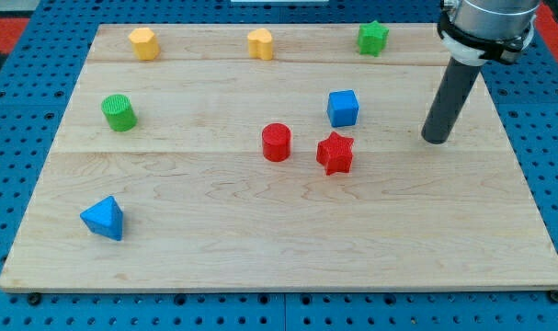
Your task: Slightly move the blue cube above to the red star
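Observation:
The blue cube (343, 108) sits on the wooden board right of centre. The red star (335, 153) lies just below it, slightly to the view's left, with a small gap between them. My tip (436, 140) rests on the board to the view's right of both blocks, about a hundred pixels from the cube and a little lower than it. It touches no block.
A red cylinder (276, 142) stands left of the star. A green cylinder (119, 112) is at the left, a blue triangular block (104, 218) at the lower left. Two yellow blocks (143, 43) (260, 44) and a green star (372, 38) line the top edge.

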`<state>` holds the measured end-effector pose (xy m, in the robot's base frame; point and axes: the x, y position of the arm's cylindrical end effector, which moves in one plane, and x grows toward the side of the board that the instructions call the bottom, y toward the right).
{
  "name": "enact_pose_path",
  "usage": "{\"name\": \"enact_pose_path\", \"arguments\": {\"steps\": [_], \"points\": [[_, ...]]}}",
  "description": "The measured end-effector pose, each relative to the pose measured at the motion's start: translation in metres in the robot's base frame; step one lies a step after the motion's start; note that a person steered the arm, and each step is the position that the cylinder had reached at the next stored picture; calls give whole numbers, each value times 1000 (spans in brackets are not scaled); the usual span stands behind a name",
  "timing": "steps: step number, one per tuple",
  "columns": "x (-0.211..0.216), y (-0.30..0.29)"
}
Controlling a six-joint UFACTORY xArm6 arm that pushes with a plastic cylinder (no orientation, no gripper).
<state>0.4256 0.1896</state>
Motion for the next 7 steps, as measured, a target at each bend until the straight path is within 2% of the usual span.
{"name": "enact_pose_path", "arguments": {"steps": [5,6,7], "points": [[-3,-44],[-3,-35],[-5,16]]}}
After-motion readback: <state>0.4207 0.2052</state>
